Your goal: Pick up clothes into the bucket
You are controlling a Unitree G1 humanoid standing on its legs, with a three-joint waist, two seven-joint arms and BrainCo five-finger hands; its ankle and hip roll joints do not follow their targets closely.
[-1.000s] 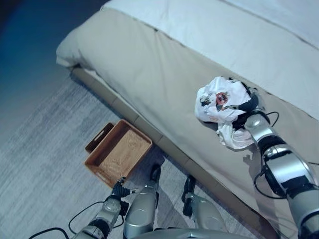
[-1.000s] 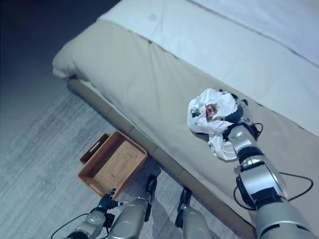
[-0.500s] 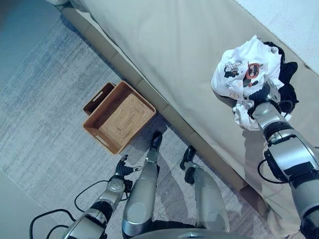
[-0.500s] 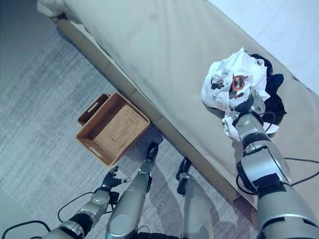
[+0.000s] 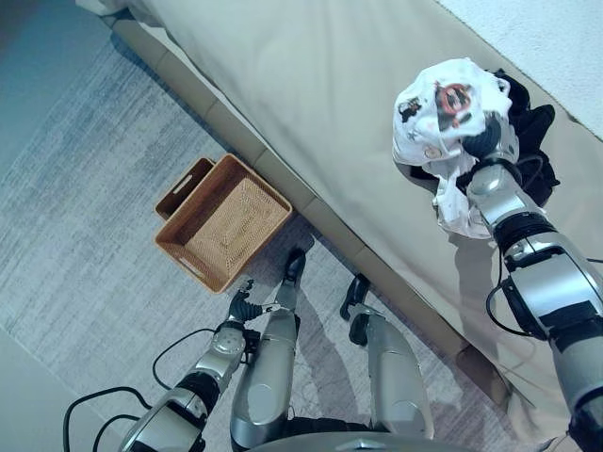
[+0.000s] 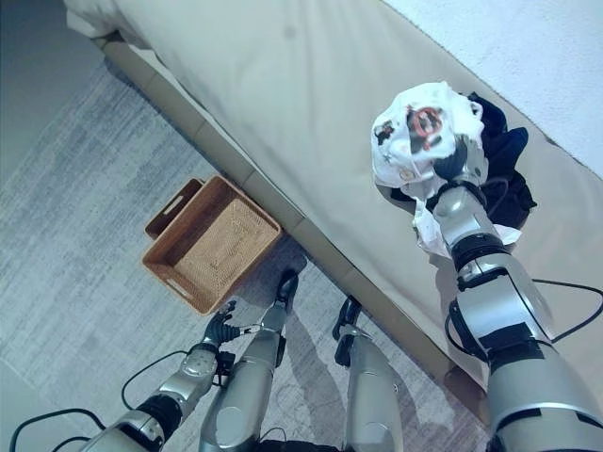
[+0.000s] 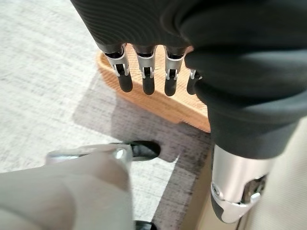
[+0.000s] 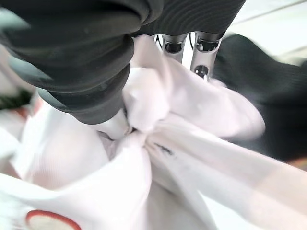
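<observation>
A white printed garment [image 5: 438, 108] is bunched up and resting on the bed, with a loose end lying to one side. My right hand [image 5: 483, 143] is closing on it; in the right wrist view the fingers [image 8: 201, 48] curl into the white cloth [image 8: 158, 139]. A black garment [image 5: 537, 122] lies on the bed just behind it. The brown woven basket [image 5: 193, 268] stands on the floor beside the bed, with nothing in it. My left hand [image 5: 240, 306] hangs low near the floor, just short of the basket, with its fingers [image 7: 146, 79] straight, open and holding nothing; the basket's wall [image 7: 158, 103] lies just past them.
The bed's beige cover [image 5: 311, 94] runs diagonally across the view, with its low base edge [image 5: 245, 151] just behind the basket. A grey rug [image 5: 85, 235] covers the floor around the basket.
My right hand has moved down and begun to close on the white garment, uncovering more of the black garment. The camera tilted down earlier. My left hand has edged towards the basket.
</observation>
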